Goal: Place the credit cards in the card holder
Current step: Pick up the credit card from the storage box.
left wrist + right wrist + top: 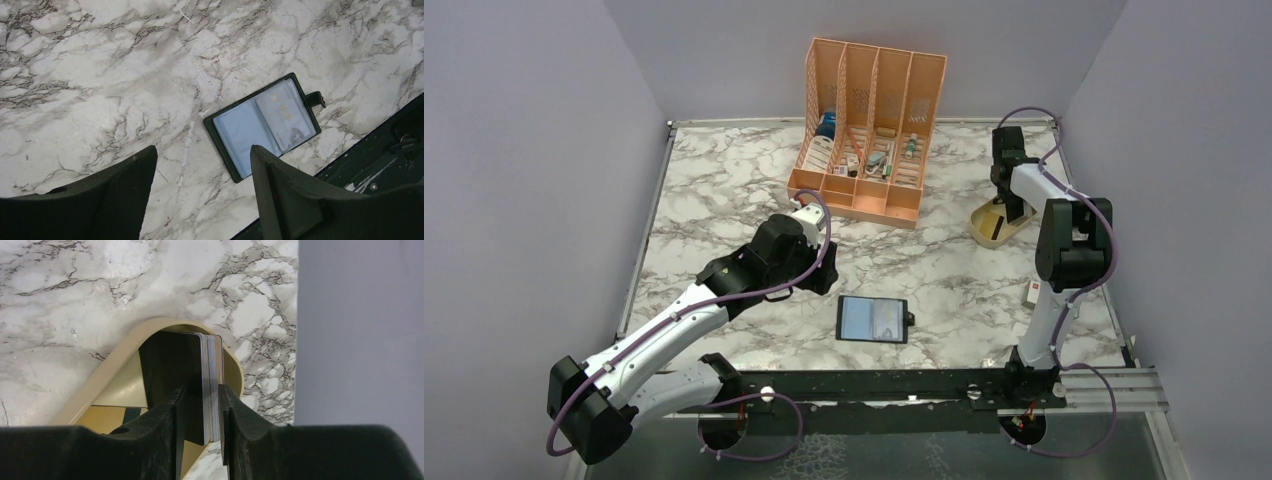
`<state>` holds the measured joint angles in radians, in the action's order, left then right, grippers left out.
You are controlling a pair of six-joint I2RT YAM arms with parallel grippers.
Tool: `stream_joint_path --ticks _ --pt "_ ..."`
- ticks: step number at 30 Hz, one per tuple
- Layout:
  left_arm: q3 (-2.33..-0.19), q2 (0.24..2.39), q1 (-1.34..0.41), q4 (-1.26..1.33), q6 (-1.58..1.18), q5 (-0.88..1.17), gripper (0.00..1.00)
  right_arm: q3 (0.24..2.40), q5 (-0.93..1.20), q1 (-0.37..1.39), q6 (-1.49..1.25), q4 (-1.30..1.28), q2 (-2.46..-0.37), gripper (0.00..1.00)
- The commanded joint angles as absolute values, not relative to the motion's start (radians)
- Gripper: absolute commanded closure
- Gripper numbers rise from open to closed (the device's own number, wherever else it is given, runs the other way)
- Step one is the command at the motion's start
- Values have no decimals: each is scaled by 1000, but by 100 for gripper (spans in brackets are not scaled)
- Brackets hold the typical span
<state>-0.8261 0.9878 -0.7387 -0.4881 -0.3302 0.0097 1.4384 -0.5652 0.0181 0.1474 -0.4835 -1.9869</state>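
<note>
Marble-look tabletop [724,200], lilac walls. Over on the left, the left gripper [202,150] hangs wide open and empty above the small black folding card holder [262,127]. That's lying open near the front edge, one card seemingly pocketed already. A whitish red-marked plastic card [1031,291] lies far right. The right gripper [202,387] straddles a stack of thin plastic credit cards [212,380] in the beige oval dish [115,365]; can't tell if it's pinching. Most of the job's left. No readable writing.

Black card holder [873,319]; beige dish [984,228]; orange organizer [864,130]; marbled table [724,180]

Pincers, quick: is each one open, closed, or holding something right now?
Left pincer: open, holding nothing.
Right pincer: part open around the stack of credit cards standing in the beige dish.
</note>
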Motion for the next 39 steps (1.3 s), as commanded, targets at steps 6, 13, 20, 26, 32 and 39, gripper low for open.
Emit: stream_joint_path --ticks 6,13,20,26,32,39 --pt "-821 981 -733 -475 -321 26 29 1447 -573 8 145 -453 -1981 77" --pt "-822 983 -733 -475 -319 29 29 1456 -553 1 129 -457 -1988 66" --pt "-824 991 -731 -472 -319 39 29 1469 -501 -2 106 -476 -1990 62" --pt "-823 991 -729 -471 -318 43 29 1476 -502 -3 113 -482 -2000 58" --pt "-821 983 -726 -471 -318 40 29 1484 -513 -11 113 -488 -2012 59" --pt "-822 986 -725 -471 -316 43 29 1474 -511 -15 120 -484 -2010 68"
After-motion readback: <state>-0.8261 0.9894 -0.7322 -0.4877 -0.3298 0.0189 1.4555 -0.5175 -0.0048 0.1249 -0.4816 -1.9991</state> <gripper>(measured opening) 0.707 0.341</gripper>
